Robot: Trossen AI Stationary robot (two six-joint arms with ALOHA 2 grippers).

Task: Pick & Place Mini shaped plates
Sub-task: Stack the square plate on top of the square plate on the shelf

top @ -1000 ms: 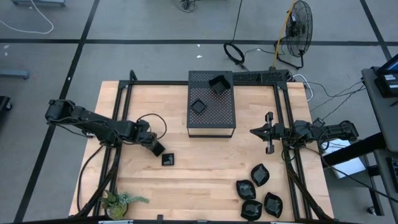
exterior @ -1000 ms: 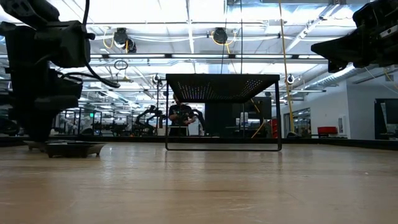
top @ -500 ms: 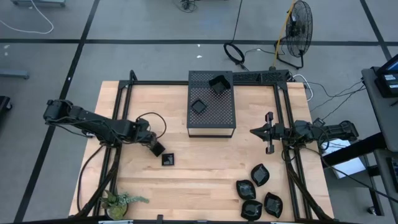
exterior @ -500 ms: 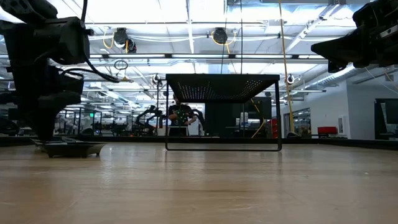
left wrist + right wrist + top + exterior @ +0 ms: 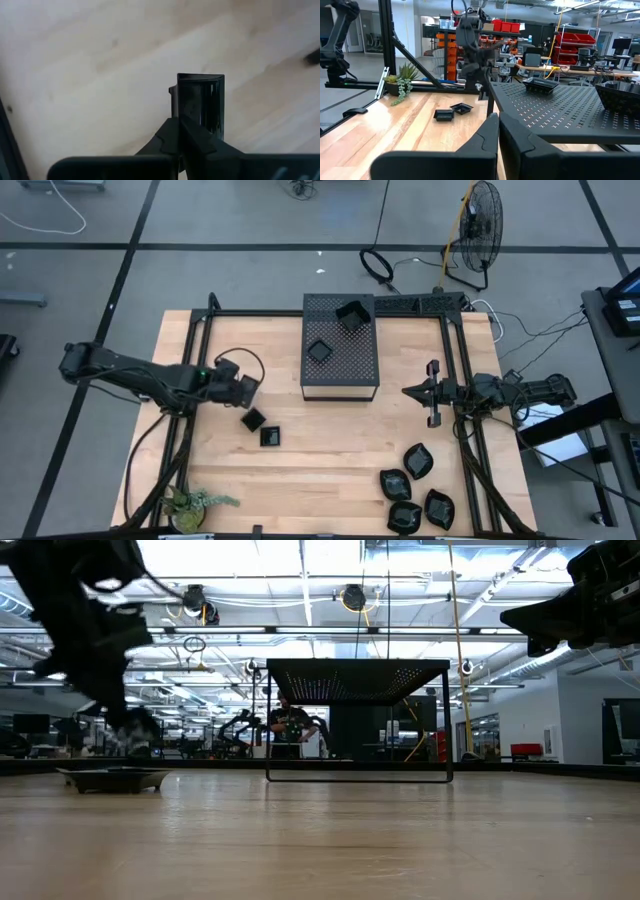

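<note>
Left gripper (image 5: 181, 131), closed, is pinching a square mini plate (image 5: 200, 102) edge-on; thin rim grip risking slippage.

Left arm: we see it stretched in from the left edge, reaching toward the middle.
Left gripper (image 5: 246, 388): raised, its fingers (image 5: 187, 142) pressed together on the rim of a square mini plate (clearest in the wrist view).
Right arm: parked at the right side.
Right gripper (image 5: 414, 392): raised too, fingers (image 5: 487, 137) together, empty.
</note>
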